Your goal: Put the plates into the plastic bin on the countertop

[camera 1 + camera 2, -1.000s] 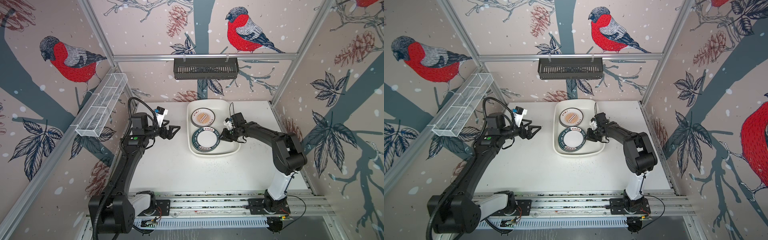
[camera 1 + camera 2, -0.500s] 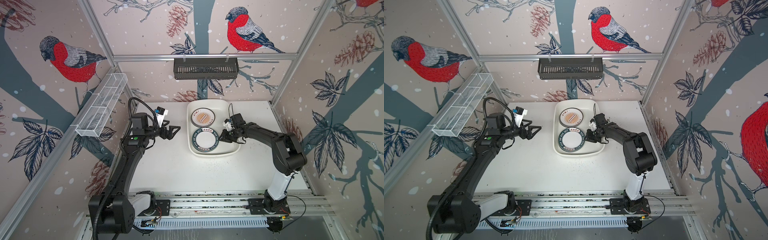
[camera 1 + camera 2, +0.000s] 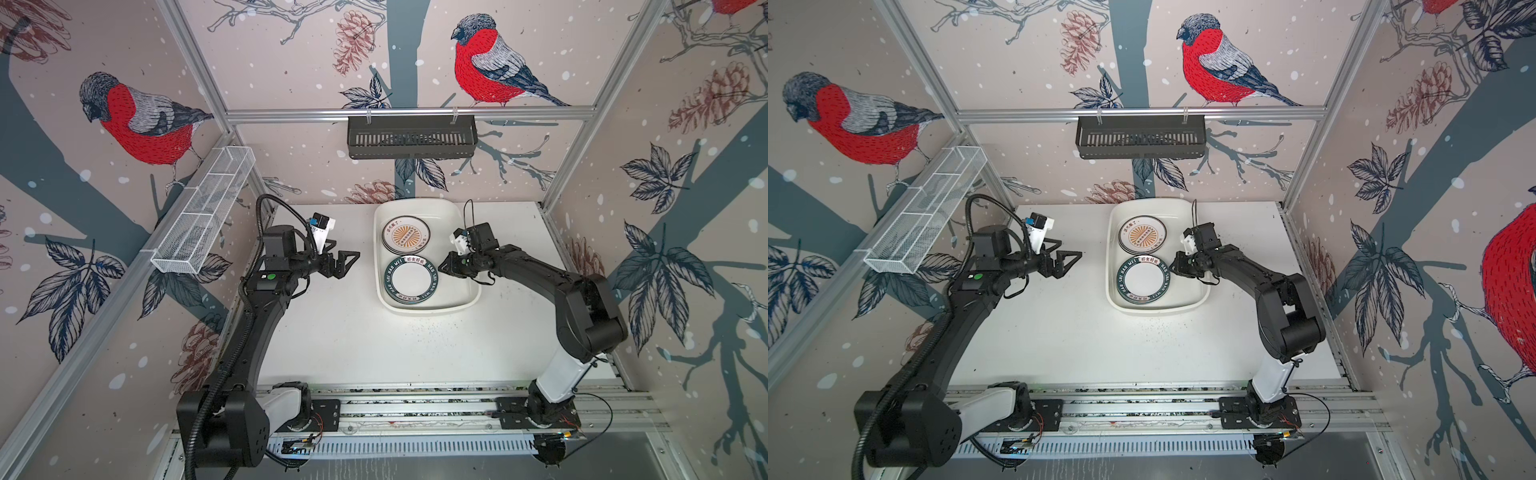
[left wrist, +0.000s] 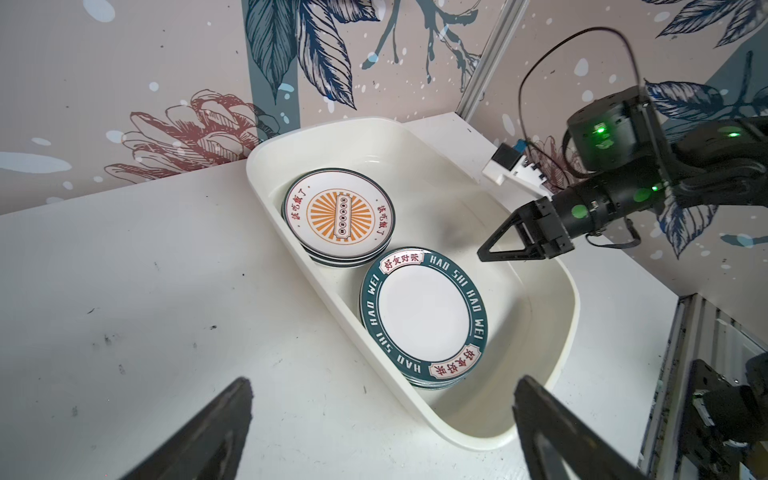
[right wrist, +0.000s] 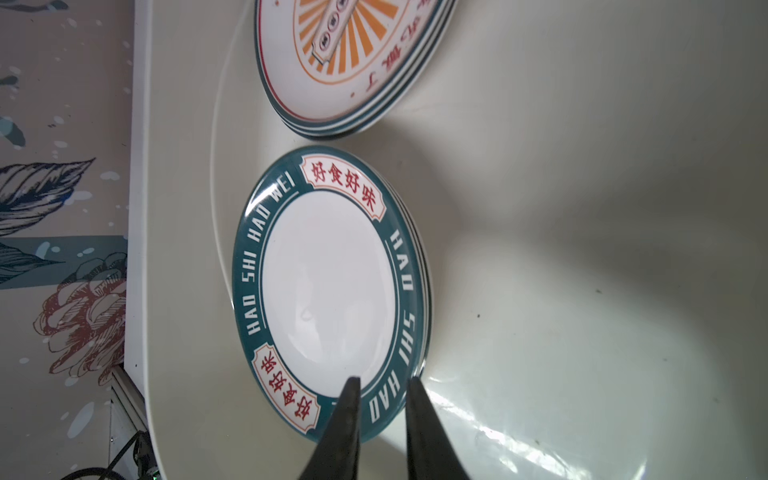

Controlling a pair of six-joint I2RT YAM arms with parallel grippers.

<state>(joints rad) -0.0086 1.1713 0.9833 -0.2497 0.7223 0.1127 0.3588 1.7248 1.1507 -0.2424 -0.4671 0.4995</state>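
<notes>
left end effector (image 3: 349,264) spread wide above countertop (image 3: 374,345); right end effector (image 3: 442,267) barely parted, empty, reaching over plastic bin (image 3: 453,291).

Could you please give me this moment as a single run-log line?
plates: two stacks in plastic bin | left gripper: open, empty, over countertop | right gripper: jaws narrowly apart, empty, over bin

L end effector (image 3: 347,255) wide open; R end effector (image 3: 441,267) barely ajar, empty.
</notes>
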